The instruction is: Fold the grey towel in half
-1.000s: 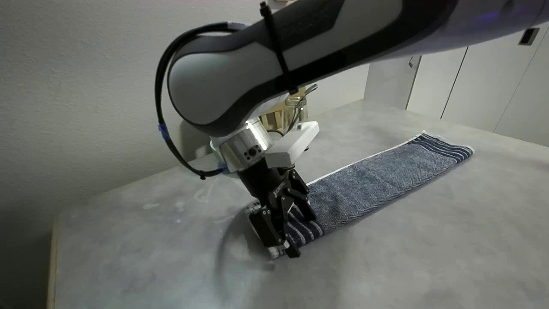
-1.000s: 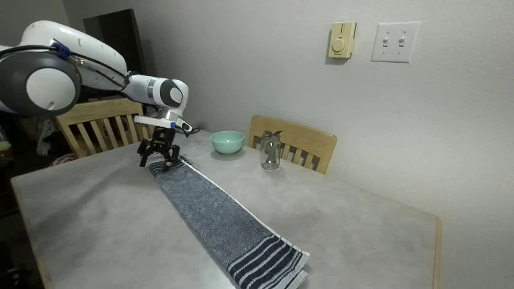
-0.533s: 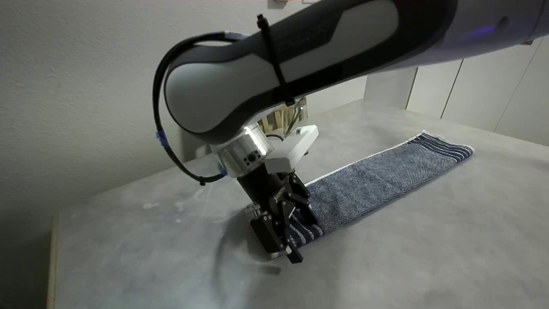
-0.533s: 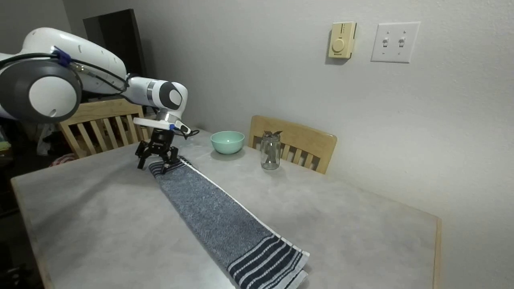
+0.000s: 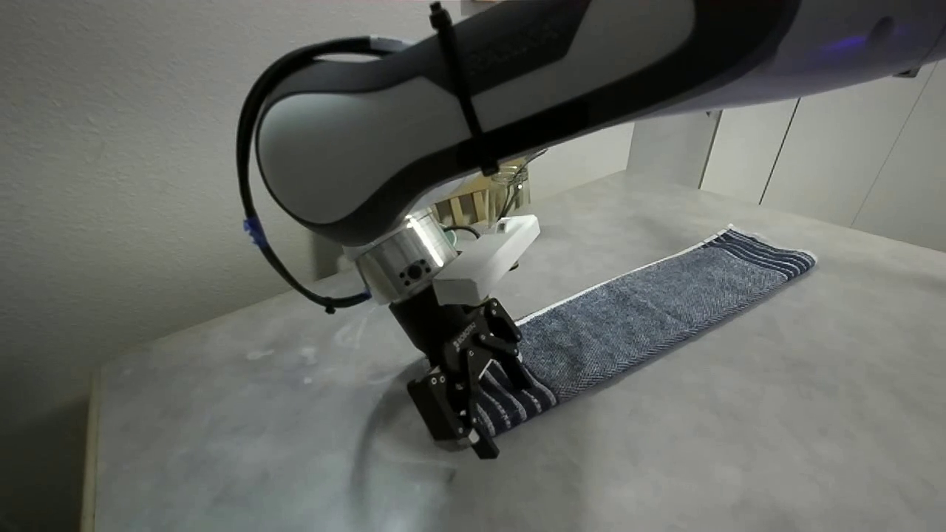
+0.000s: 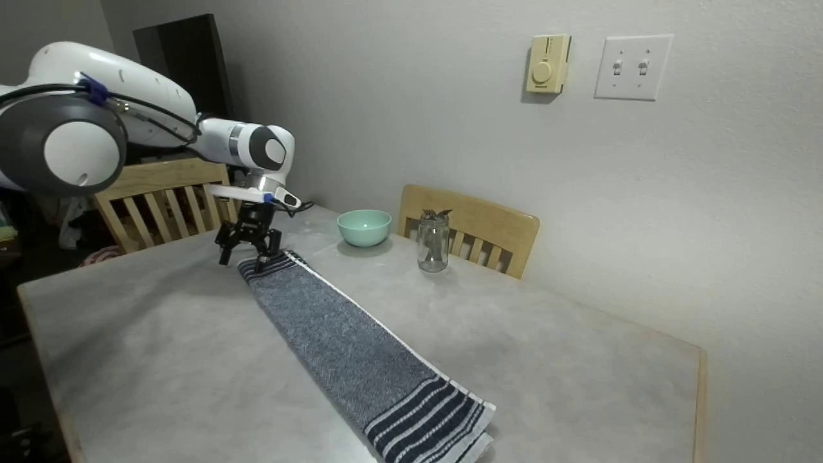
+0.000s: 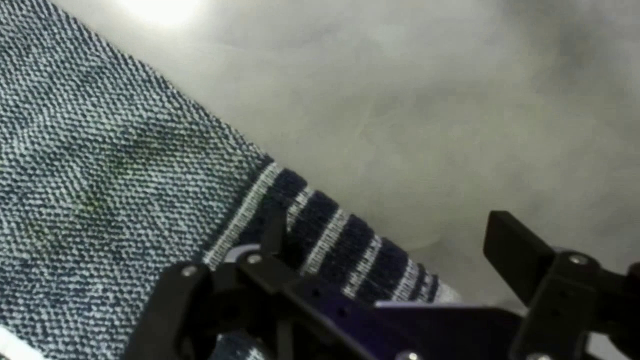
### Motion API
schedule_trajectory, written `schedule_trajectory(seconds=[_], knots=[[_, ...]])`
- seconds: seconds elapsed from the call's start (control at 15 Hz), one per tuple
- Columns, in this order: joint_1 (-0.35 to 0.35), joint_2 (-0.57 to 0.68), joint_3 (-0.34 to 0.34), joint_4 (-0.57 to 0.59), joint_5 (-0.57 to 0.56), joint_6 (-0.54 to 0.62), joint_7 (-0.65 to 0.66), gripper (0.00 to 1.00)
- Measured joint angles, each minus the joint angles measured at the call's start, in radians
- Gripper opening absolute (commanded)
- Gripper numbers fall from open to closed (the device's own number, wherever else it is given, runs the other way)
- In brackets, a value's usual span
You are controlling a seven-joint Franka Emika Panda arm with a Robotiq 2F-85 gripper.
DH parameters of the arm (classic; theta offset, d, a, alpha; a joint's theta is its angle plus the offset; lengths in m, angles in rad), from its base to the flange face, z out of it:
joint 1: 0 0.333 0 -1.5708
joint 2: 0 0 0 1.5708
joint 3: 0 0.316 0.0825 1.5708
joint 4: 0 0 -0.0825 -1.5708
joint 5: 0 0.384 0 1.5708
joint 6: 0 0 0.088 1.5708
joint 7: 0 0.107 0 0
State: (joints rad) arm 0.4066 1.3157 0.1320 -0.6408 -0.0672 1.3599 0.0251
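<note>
The grey towel lies long and narrow on the table, with dark and white stripe bands at both short ends. It also shows in an exterior view and in the wrist view. My gripper is low at the towel's striped end near the chair; it also shows in an exterior view. In the wrist view the gripper is open, with nothing between its fingers. One finger is over the stripes, the other finger over the table past the towel's end. Whether the fingertips touch the towel is unclear.
A teal bowl and a glass jar with cutlery stand by the wall side of the table. The jar also shows in an exterior view behind the arm. Wooden chairs stand at the table's edges.
My gripper dips slightly, then shifts a little to the left in both exterior views, toward the towel's near striped end. It stays open. The towel has not visibly moved.
</note>
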Motion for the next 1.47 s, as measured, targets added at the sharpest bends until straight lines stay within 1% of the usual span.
schedule_trajectory(seconds=[0.4,0.67,0.8,1.0,1.47], knots=[[0.041,-0.001,-0.006,0.038,-0.001,0.073,0.237,1.0],[0.083,-0.001,-0.046,0.044,-0.027,0.089,0.421,1.0],[0.102,0.0,-0.068,0.044,-0.049,0.089,0.48,1.0],[0.119,0.003,-0.092,0.044,-0.068,0.089,0.527,1.0],[0.124,0.003,-0.098,0.043,-0.07,0.084,0.531,1.0]])
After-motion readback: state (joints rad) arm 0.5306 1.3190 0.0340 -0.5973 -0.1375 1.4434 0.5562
